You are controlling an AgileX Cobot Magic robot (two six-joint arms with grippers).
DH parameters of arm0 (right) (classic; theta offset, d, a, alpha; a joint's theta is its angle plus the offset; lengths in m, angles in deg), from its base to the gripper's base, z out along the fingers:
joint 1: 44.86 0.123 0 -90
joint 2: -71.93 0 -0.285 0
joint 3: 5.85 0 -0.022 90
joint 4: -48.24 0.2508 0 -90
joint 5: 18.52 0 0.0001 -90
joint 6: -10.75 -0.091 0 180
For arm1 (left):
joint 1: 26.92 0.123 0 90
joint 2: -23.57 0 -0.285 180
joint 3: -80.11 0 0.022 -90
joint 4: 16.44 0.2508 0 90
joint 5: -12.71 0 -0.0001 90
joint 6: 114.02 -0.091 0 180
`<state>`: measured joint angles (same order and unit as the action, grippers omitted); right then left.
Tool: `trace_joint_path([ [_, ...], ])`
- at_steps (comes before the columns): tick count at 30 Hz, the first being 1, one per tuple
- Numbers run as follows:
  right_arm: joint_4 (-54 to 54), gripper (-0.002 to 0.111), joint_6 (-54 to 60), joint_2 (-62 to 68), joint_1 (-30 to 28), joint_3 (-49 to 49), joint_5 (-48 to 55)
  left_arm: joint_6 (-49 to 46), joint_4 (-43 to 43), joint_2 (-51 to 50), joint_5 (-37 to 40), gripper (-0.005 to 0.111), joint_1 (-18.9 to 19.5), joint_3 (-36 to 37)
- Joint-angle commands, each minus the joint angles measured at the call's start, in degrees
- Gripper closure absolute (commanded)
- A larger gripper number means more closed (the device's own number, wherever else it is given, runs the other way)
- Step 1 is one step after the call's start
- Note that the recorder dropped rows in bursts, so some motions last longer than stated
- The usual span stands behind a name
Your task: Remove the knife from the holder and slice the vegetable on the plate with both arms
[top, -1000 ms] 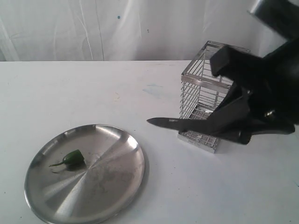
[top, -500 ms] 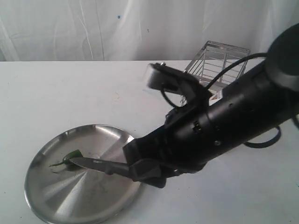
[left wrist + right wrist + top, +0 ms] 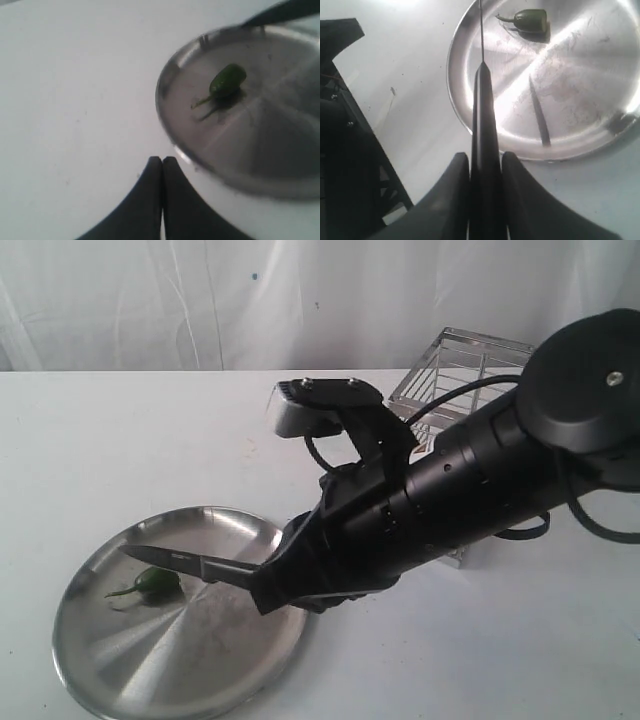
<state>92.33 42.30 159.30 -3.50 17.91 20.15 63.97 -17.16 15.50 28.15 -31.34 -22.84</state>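
Observation:
My right gripper (image 3: 272, 587) (image 3: 486, 156) is shut on the black handle of the knife (image 3: 185, 562) (image 3: 485, 110). The narrow blade reaches out over the steel plate (image 3: 230, 660) (image 3: 580, 100), and its tip hangs just above the small green vegetable (image 3: 155, 582) (image 3: 531, 17) at the plate's left side. The chrome wire holder (image 3: 470, 355) stands behind the right arm, mostly hidden by it. My left gripper (image 3: 162, 160) is shut and empty, over the white table just off the plate's rim (image 3: 172, 135). The vegetable (image 3: 227, 80) lies beyond it, and the left gripper is out of the exterior view.
The bulky right arm (image 3: 480, 480) stretches from the right edge across the table (image 3: 120, 440) to the plate. A white curtain (image 3: 200, 300) closes the back. A dark frame (image 3: 345, 150) shows at one side of the right wrist view.
The right arm has swung left from the holder with the knife. The blade, earlier beside the holder, now lies over the plate above the vegetable. The vegetable has not moved.

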Motion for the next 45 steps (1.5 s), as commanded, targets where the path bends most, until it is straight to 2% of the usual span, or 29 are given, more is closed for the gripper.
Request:
trace_joint_path([
  [1,1.6,0.108,12.4,0.0,0.3,0.2,-3.7,12.2,-15.8,0.3,-18.3,0.107,-0.3,0.2],
  [3,1.6,0.108,14.3,1.1,0.3,0.2,-8.3,18.1,-21.8,0.3,-24.8,0.107,-0.3,0.2],
  [5,1.6,0.108,14.7,3.0,0.3,0.2,-11.5,19.8,-22.4,0.3,-26.9,0.107,-0.3,0.2],
  [9,2.7,0.108,13.1,8.4,0.3,0.2,-8.4,20.7,-22.4,0.3,-27.0,0.107,-0.3,0.2],
  [12,2.7,0.108,13.1,12.6,0.3,0.2,-5.0,25.2,-22.4,0.3,-25.6,0.107,-0.3,0.2],
  [14,2.8,0.108,13.1,13.7,0.3,0.2,-5.8,28.3,-22.4,0.3,-21.0,0.107,-0.3,0.2],
  [19,2.8,0.108,13.2,13.1,0.3,0.2,-10.4,27.8,-22.4,0.3,-0.1,0.107,-0.3,0.2],
  [20,2.8,0.108,13.2,12.4,0.3,0.2,-11.1,27.8,-22.5,0.3,1.4,0.107,-0.3,0.2],
  [22,2.8,0.108,13.2,10.6,0.3,0.2,-12.3,27.8,-25.9,0.3,-2.2,0.107,-0.3,0.2],
  [24,2.8,0.108,13.2,8.1,0.3,0.2,-13.2,27.8,-29.1,0.3,-9.5,0.107,-0.3,0.2],
  [27,2.8,0.108,13.2,4.2,0.3,0.1,-14.2,30.7,-38.5,0.3,-20.5,0.107,-0.3,0.2],
  [28,2.9,0.108,13.0,3.2,0.3,0.1,-14.2,31.1,-39.9,0.3,-22.3,0.107,-0.3,0.0],
  [30,4.1,0.108,11.6,1.2,0.3,0.1,-14.3,31.4,-40.2,0.1,-22.4,0.107,-0.3,-2.9],
  [33,5.5,0.108,10.5,0.4,0.3,0.1,-13.8,30.5,-37.0,-4.8,-12.5,0.107,-0.3,-8.5],
  [35,6.0,0.108,10.5,1.0,0.3,0.1,-14.0,24.0,-35.3,-11.2,-2.4,0.107,-0.3,-10.8],
  [37,7.1,0.108,10.5,2.0,0.3,0.2,-15.1,12.7,-40.0,-18.2,4.9,0.107,-0.3,-10.2],
  [39,8.9,0.108,10.5,3.1,0.3,0.2,-15.7,1.0,-53.0,-25.5,10.3,0.107,-0.3,-8.6],
  [40,9.9,0.108,10.5,3.4,0.3,0.2,-15.7,-6.7,-62.2,-28.3,12.2,0.107,-0.3,-7.5],
  [44,13.8,0.108,10.5,3.6,0.3,0.2,-15.2,-41.7,-98.7,-34.4,13.6,0.107,-0.3,-4.9],
  [45,14.7,0.108,10.5,3.6,0.3,0.2,-15.4,-47.2,-99.2,-35.6,13.6,0.107,-0.3,-4.8],
])
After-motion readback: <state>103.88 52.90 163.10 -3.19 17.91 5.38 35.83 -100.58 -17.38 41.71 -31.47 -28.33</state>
